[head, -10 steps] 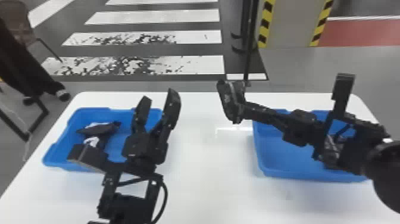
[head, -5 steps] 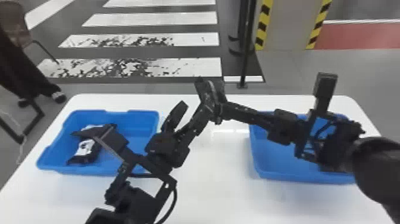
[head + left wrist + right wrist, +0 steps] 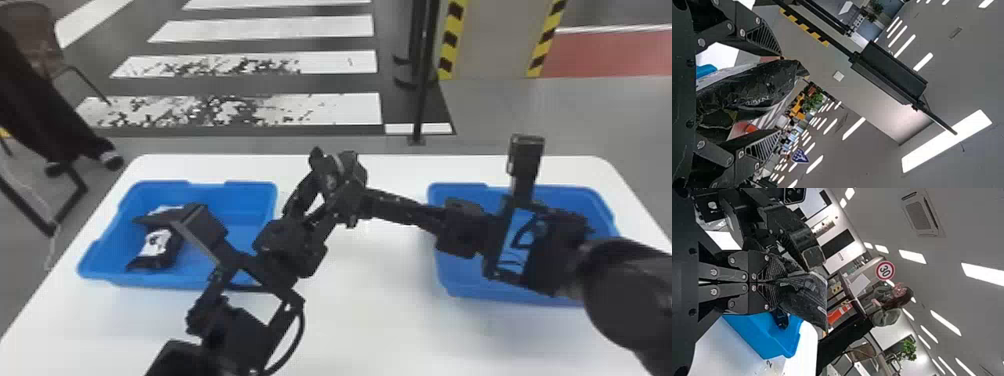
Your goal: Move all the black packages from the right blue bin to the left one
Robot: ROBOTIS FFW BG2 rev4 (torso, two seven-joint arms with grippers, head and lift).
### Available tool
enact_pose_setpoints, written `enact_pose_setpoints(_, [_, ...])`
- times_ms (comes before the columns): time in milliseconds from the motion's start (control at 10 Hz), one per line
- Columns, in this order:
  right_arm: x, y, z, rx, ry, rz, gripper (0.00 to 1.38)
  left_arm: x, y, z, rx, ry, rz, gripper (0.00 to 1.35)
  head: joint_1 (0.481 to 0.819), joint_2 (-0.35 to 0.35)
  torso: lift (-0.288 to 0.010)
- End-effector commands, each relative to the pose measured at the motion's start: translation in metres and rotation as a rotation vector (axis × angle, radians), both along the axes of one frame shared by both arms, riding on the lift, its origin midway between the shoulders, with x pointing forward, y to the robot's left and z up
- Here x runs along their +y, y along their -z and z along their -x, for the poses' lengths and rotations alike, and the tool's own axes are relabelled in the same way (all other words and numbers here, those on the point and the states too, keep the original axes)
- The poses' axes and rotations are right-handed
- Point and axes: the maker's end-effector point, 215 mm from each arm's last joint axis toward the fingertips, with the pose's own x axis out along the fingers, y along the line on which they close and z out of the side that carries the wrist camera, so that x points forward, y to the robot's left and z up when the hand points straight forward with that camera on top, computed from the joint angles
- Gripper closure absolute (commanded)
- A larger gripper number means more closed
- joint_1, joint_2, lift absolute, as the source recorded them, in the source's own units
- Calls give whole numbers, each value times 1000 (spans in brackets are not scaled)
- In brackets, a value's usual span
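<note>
Above the table's middle, my left gripper [image 3: 312, 200] and my right gripper [image 3: 356, 200] meet at a black package [image 3: 337, 172]. In the left wrist view, the open fingers of my left gripper [image 3: 781, 96] stand on either side of the package [image 3: 750, 88]; a gap shows on each side. The fingers of my right gripper [image 3: 775, 282] are closed on the same package [image 3: 807, 299] in the right wrist view. Black packaging with a white label [image 3: 155, 245] lies in the left blue bin [image 3: 240, 195], partly behind my left arm. My right arm hides much of the right blue bin [image 3: 450, 280].
The white table [image 3: 370, 320] carries both bins, with a strip of tabletop between them. Both arms cross above it, the right one over the right bin. A chair [image 3: 30, 30] and a person's dark-clothed legs are beyond the table's left side.
My left gripper has swung right, away from the left bin, to the package. My right gripper has moved left with the package, away from the right bin.
</note>
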Motion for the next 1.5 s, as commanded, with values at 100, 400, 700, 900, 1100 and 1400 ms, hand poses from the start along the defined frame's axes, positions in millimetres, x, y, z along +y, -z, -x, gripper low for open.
enact_pose_setpoints(100, [0,-5,-3,-8,-1,-8,1190,-8,7,3,35,39,-21,785,695,88,-168])
enact_pose_setpoints(400, [-1,-1,-2,0,-2,-8,1190,13,-8,-3,-21,-38,-24,1208,695,87,-168])
enact_pose_setpoints(700, [-7,2,-9,-8,25,-15,688,44,-15,-11,-50,-138,-51,1208,695,108,-168])
enact_pose_setpoints(900, [-11,5,-12,-1,38,-26,91,108,35,-39,10,-288,-186,1208,694,138,-168])
enact_pose_setpoints(1100, [-23,15,-21,-2,75,6,117,201,61,-54,-33,-526,-502,1208,695,216,-168])
enact_pose_setpoints(1400, [-48,27,-29,11,144,26,117,263,98,-48,28,-643,-685,1190,695,291,-168])
